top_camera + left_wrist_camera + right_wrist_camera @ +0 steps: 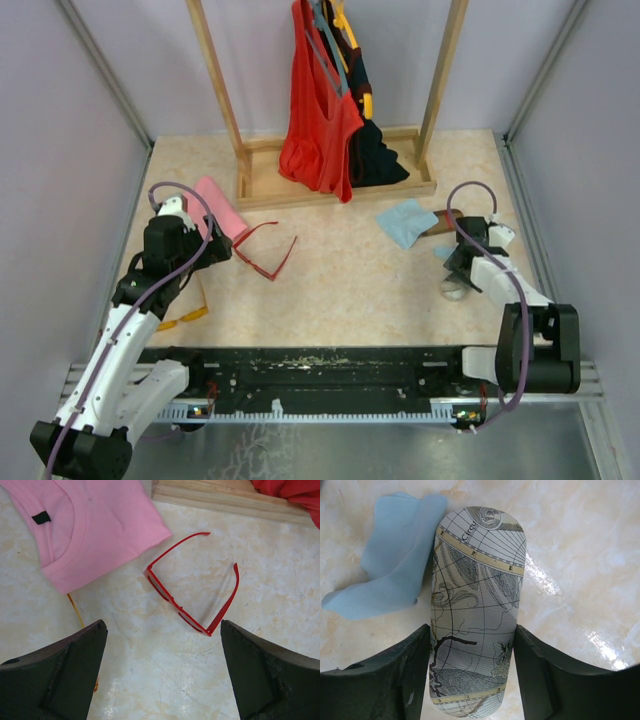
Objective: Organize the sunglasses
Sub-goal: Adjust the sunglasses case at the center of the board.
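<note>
Beige marble table (400, 310). Wooden rack (330, 185) stands at the table's far edge, with a red garment (318, 120) and a dark garment (375, 160) hanging on it down to its base. A pink shirt (95, 525) lies flat just off the rack's left base corner. A light blue cloth (405, 222) is near the rack's right base corner, on the near side. A map-print case (477, 615), oblong, lies nearer than the rack's right end, and the right hand (471, 630) is closed on it, one finger pressed on each long side. A crumpled blue cloth (395, 570) touches that case. The sunglasses (176, 603), with red frame and arms unfolded, lie on the table just in front of the rack's left base end, close to the pink shirt and not touching it. The left hand (163, 625) hovers to the left of them, fingers spread wide open, holding nothing. A thin orange piece (185, 318) lies well nearer than the rack's left end; what it is I cannot tell.
</note>
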Motion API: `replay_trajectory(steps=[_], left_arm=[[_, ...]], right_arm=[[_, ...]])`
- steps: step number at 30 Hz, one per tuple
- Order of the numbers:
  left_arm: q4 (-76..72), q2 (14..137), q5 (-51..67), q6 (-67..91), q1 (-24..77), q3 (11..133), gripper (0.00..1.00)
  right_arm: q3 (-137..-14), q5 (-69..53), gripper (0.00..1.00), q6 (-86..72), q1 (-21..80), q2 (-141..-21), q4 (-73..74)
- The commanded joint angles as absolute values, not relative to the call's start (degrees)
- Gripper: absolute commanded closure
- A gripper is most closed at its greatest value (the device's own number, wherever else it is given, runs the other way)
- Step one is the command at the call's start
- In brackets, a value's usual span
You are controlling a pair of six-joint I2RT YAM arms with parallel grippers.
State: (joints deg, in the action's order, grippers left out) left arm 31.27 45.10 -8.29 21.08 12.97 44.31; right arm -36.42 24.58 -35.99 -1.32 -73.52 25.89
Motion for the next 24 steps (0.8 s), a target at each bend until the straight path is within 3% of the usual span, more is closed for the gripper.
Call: replay_trajectory(steps=[1, 5, 8, 19, 24], left_arm=[[30.4, 45.1, -7.7, 20.3, 12.7, 44.0, 0.00], [30.3, 45.1, -7.5, 20.4, 12.7, 44.1, 0.00], [30.3, 45.1, -7.3, 20.3, 12.7, 44.0, 0.00], [29.9, 43.4, -7.4, 20.4, 12.7, 43.7, 0.00], [30.0, 43.8, -7.6, 20.5, 12.7, 43.7, 0.00]], right_arm=[[-35.7, 25.6, 0.54, -35.9, -1.8, -68.3, 24.8], [-36.7, 24.7, 0.69, -33.6, -1.4, -61.6, 26.7], [-40.3, 26.6, 0.72, -32.7, 3.5, -59.1, 30.3], [-50.4, 22.4, 0.70, -24.1, 40.0, -68.4, 31.5], [-47.9, 15.4, 0.69, -19.5, 48.7, -72.6, 24.2]])
